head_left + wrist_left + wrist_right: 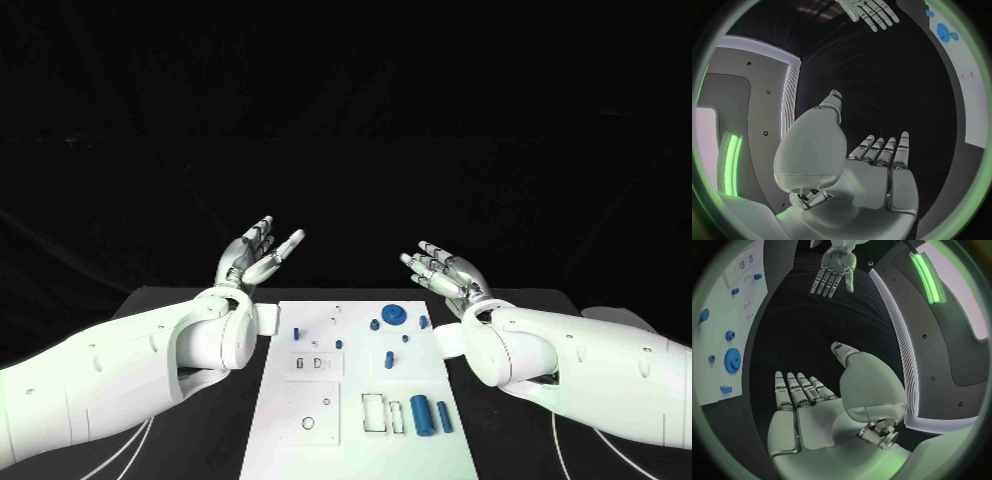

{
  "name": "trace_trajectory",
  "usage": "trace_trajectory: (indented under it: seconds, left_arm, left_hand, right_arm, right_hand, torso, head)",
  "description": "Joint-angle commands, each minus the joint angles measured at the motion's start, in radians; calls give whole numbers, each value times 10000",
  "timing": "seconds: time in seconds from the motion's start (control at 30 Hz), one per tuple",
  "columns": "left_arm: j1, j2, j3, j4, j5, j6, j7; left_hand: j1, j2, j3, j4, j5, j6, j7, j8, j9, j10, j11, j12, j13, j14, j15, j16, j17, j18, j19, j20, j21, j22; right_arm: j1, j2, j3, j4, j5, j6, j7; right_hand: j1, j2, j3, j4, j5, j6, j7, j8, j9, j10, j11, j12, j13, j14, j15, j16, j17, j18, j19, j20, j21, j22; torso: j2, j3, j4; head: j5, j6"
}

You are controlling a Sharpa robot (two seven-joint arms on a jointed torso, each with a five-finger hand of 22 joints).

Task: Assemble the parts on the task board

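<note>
From the head view the white rectangular task board (361,400) lies mid-surface with small blue parts (392,318) on it, while wrist views show the left hand (260,255) and right hand (447,272) spread, empty, flanking its far edge.

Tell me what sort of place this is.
Likely a robotics lab test bench rather than a workshop: a black table against a dark backdrop, a white task board carrying small blue parts, and the left hand and right hand raised, holding nothing.

Black bench (188,300); white board (289,445) lies flat at centre, long side running away from the robot
</note>
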Motion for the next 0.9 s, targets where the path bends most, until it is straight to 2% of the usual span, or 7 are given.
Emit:
trace_trajectory:
  seconds: [0.03,0.13,0.23,0.33,0.37,0.53,0.9]
  left_arm:
    - [14,26,0,1,-152,623,356]
    - [14,26,0,1,-152,623,356]
    - [43,-589,1,378,-152,893,427]
    - [47,-686,1,462,-152,925,471]
    - [49,-747,1,517,-155,950,483]
    - [69,-959,5,750,-286,1082,431]
    - [191,-1631,43,1637,-547,1376,193]
  left_hand:
    - [570,40,112,142,60,300,809,98,51,212,145,92,45,259,224,120,59,212,36,188,76,30]
    - [692,301,358,124,17,775,955,219,137,790,316,169,104,1036,382,312,201,262,462,239,208,99]
    - [852,510,582,99,-9,1507,1091,414,269,1609,485,261,172,2169,487,611,394,195,1524,236,510,235]
    - [1015,707,758,58,-33,2499,1315,718,455,2879,836,478,280,3536,163,1011,626,398,3056,209,944,427]
    - [1216,827,907,-11,-46,3740,1290,1125,695,4422,906,743,382,5750,-28,1699,1014,788,4452,189,1444,610]
    - [1538,883,1154,-243,-79,6042,1191,1869,1130,7325,483,1114,476,7236,-467,2183,1313,1241,5829,32,2003,692]
    - [1892,792,1684,-573,-50,6829,940,2082,1218,8485,214,983,452,8201,-820,2360,1732,1246,6750,-265,2237,614]
  right_arm:
    - [122,26,-104,-73,-500,1473,-626]
    - [179,31,-161,-101,-533,1607,-688]
    - [357,-118,-130,-350,-3077,561,-291]
    - [406,-123,-119,-412,-3871,409,-299]
    - [436,-130,-113,-447,-4304,337,-321]
    - [555,-138,-100,-570,-5457,290,-528]
    - [943,8,-53,-1032,-8588,874,-1454]
  right_hand:
    - [1560,50,620,-786,-312,1532,1603,485,358,2007,217,292,163,2198,177,514,335,-55,1288,75,423,186]
    - [2002,28,958,-1230,-463,2842,1523,905,649,3960,75,503,254,3944,-16,917,566,160,2412,69,775,292]
    - [2101,-98,1125,-1437,-467,3627,1440,1146,807,5110,-53,569,301,5010,-160,1130,688,308,3235,63,1004,343]
    - [2127,-269,1238,-1562,-460,4423,1312,1388,960,6049,-189,634,335,5751,-297,1288,765,443,3902,57,1168,367]
    - [2144,-369,1317,-1622,-407,4903,1252,1532,1049,6322,-267,640,335,5998,-381,1342,784,531,4570,53,1349,418]
    - [2080,-653,1572,-1667,-383,6112,1158,1855,1231,6981,-413,521,326,6586,-551,1405,797,664,5287,19,1520,397]
    - [1999,-958,1661,-1611,-502,6711,994,2017,1284,7696,-604,441,345,7351,-780,1551,870,695,6029,-159,1743,407]
  torso:
    - [0,-2,0]
    - [0,-2,0]
    - [239,-6,-32]
    - [310,2,-20]
    - [346,8,-12]
    - [514,16,-3]
    - [979,28,17]
  head:
    - [1,1]
    - [1,1]
    - [0,-166]
    - [-21,-181]
    - [-26,-177]
    - [-65,-167]
    - [-149,-61]
